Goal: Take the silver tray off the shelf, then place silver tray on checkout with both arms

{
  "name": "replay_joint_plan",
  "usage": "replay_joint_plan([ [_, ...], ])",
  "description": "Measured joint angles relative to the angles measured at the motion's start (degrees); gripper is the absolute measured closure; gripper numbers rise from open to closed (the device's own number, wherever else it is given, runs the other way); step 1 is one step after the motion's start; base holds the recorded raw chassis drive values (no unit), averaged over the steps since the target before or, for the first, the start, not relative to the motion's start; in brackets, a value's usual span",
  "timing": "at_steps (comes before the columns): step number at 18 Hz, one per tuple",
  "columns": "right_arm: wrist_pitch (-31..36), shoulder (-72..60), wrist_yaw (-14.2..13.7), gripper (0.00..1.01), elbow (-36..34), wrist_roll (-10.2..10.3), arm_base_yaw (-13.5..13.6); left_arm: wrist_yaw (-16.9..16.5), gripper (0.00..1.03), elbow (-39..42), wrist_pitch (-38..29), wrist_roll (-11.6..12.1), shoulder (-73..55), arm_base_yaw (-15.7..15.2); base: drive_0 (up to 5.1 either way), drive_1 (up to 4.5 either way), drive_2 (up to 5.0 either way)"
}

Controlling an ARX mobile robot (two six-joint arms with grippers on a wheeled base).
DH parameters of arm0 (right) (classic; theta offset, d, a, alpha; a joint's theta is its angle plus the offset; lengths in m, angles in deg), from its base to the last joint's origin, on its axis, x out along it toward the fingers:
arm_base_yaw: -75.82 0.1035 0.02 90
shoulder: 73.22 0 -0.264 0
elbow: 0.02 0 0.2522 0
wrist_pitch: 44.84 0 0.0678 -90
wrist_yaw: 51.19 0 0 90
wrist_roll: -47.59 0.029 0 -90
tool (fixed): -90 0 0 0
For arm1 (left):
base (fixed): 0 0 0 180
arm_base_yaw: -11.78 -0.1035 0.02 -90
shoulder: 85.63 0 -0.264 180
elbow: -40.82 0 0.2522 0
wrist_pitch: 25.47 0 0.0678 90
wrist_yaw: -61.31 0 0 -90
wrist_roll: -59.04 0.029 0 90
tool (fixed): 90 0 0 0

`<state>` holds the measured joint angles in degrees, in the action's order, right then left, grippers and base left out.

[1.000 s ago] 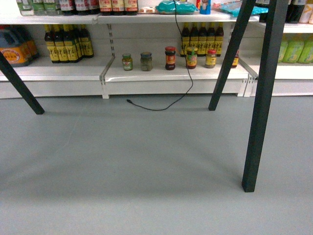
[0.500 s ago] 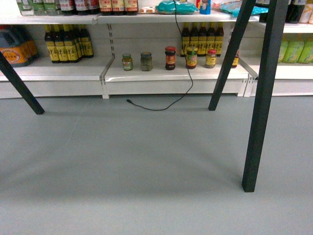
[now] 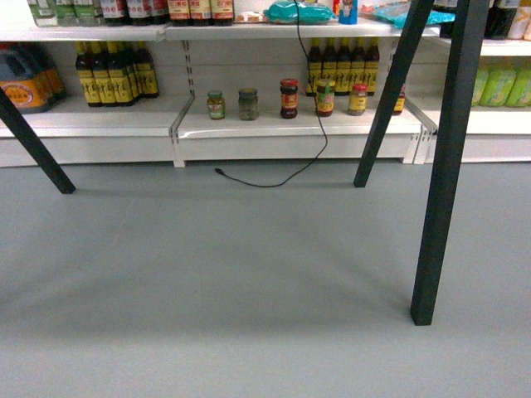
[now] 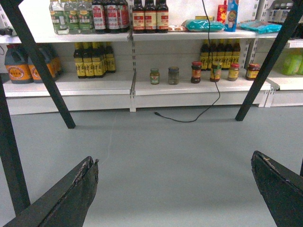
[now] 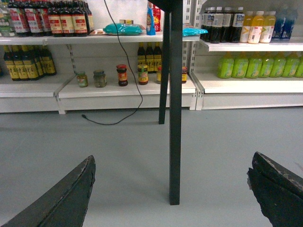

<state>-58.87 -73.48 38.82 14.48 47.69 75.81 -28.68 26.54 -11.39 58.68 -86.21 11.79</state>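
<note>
- White metal store shelf board [image 3: 290, 124], upper centre of head view: small jars [image 3: 289, 98], dark bottles [image 3: 108, 73]; silver tray not visible in any view
- Black table legs [image 3: 444, 166], right of frame, on grey floor [image 3: 232, 274]
- Black cable [image 3: 311, 124] trailing to floor
- Left gripper [image 4: 175, 189]: fingers wide apart, empty
- Right gripper [image 5: 170, 189]: fingers wide apart, empty

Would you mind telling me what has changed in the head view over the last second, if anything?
Nothing has visibly changed. The black table legs, the jars on the bottom shelf, the black cable trailing onto the grey floor and the bottles above all sit where they were. No gripper and no tray appears in the head view at any of the three moments.
</note>
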Motion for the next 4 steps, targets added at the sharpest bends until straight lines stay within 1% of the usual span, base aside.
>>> replay_joint_plan([
  [4, 0.0, 0.0, 0.0, 0.03, 0.0, -0.02, 0.0, 0.0, 0.05, 0.0, 0.0, 0.0, 0.0, 0.0, 0.0, 0.0, 0.0],
])
